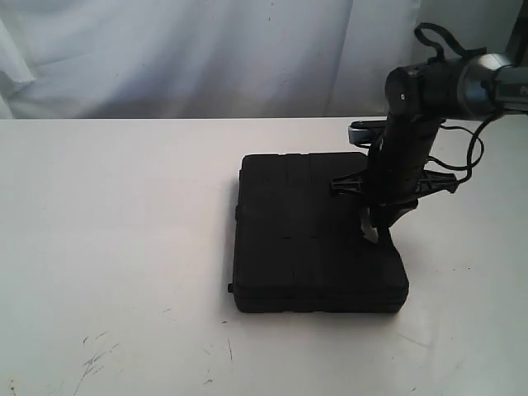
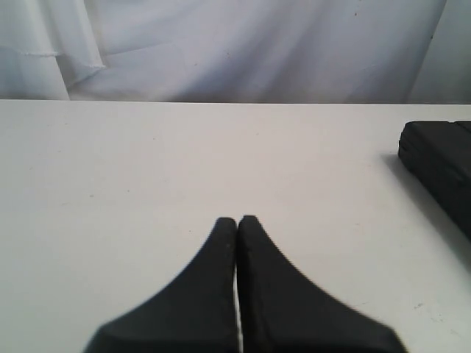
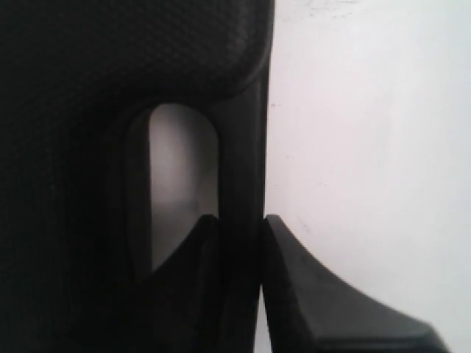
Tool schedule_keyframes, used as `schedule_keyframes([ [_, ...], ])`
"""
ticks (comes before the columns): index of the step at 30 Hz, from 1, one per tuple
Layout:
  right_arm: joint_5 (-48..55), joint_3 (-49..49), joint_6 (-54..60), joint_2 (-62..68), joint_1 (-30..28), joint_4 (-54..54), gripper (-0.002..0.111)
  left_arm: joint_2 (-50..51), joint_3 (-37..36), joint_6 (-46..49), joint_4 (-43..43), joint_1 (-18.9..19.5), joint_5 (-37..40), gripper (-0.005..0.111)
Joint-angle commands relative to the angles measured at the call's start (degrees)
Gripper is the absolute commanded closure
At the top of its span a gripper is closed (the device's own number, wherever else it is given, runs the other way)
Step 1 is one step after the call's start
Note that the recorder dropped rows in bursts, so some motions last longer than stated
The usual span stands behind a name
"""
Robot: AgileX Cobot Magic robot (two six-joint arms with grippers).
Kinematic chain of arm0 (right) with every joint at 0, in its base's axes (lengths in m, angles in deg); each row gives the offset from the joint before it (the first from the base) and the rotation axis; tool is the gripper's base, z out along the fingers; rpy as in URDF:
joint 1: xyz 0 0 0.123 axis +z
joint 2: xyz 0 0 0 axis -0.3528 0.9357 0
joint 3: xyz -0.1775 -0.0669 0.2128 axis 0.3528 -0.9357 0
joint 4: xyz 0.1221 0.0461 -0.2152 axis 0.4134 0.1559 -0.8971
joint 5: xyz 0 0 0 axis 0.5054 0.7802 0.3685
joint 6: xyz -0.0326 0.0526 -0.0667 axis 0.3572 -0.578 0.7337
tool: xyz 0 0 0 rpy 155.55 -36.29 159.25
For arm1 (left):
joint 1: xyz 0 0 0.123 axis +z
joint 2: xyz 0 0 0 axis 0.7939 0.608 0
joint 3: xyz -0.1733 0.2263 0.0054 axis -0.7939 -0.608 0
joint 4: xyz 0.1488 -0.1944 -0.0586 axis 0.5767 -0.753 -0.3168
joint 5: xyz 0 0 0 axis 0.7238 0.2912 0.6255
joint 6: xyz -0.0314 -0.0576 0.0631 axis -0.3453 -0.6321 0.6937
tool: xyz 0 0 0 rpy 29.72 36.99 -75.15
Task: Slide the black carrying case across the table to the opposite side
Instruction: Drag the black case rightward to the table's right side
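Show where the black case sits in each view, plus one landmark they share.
Exterior view: the case lies just right of centre, the right pincer at its right edge.
Left wrist view: a corner of the case at the frame's edge, apart from the shut left pincer.
Right wrist view: the case fills much of the frame, its handle bar between the pincer's fingers.
Shared landmark: the white table.

A flat rectangular matte black plastic case (image 1: 318, 235) is lying right of centre on the wide white desk (image 1: 115, 231), the right end effector (image 3: 239, 218) straddling the handle (image 3: 243, 147) at its right edge, the left end effector (image 2: 237, 219) hanging over the desk, well apart from it.
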Motion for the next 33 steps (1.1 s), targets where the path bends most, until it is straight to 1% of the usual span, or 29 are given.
schedule_keyframes([
  [1,2.1,0.5,0.8,-0.9,-1.7,-3.2,0.108,-0.3,-0.3,-0.1,0.0,0.0,-0.2,0.107],
  [15,3.6,0.5,1.4,-1.0,-6.7,-6.4,0.108,-0.3,-0.3,0.0,0.0,0.0,-0.2,0.107],
  [21,3.9,0.5,2.7,-2.3,-8.7,-8.8,0.108,-0.3,-0.3,0.0,0.0,0.0,-0.2,0.107],
  [33,3.2,0.4,6.7,-2.6,-13.1,-9.3,0.108,-0.3,-0.3,0.1,0.0,0.0,-0.2,0.107],
])
